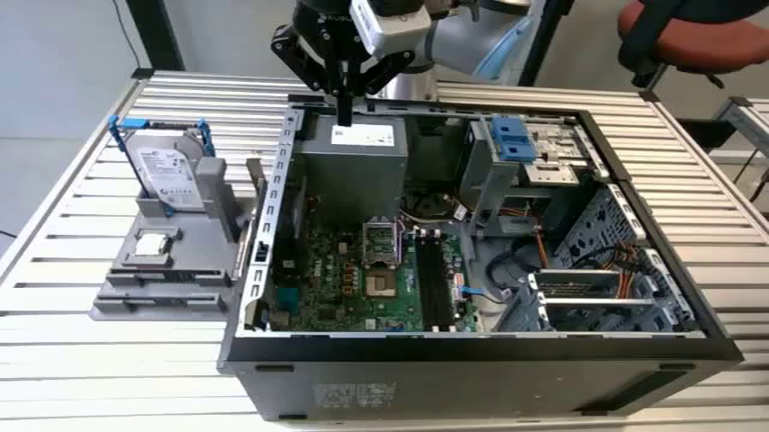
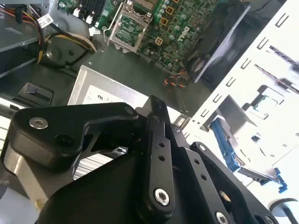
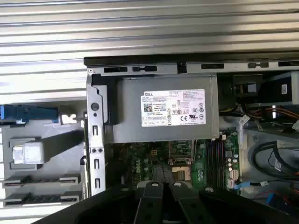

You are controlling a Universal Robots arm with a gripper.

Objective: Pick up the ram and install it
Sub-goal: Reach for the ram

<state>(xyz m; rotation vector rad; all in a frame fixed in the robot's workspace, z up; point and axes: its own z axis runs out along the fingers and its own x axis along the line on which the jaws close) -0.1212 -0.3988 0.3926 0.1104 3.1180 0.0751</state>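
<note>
My gripper (image 1: 345,119) hangs high over the rear of the open computer case. Its black fingers are shut into a narrow tip, and I see nothing between them. In both wrist views the fingertips (image 2: 155,103) (image 3: 154,189) meet above the grey power supply (image 3: 163,107). Two thin dark sticks that look like the ram (image 1: 255,193) sit in the slots at the front of the grey holder, towards the exterior view's left of the gripper. The motherboard's black slots (image 1: 433,274) (image 3: 215,161) lie beside the processor socket, well below the gripper.
A silver hard drive in a blue frame (image 1: 168,171) stands on the grey holder (image 1: 162,288), with a small chip (image 1: 150,245) in front of it. Inside the case are the green motherboard (image 1: 337,279), cables and a blue-latched drive cage (image 1: 517,139). The case's metal walls (image 1: 284,180) rise above the slatted table (image 1: 72,360).
</note>
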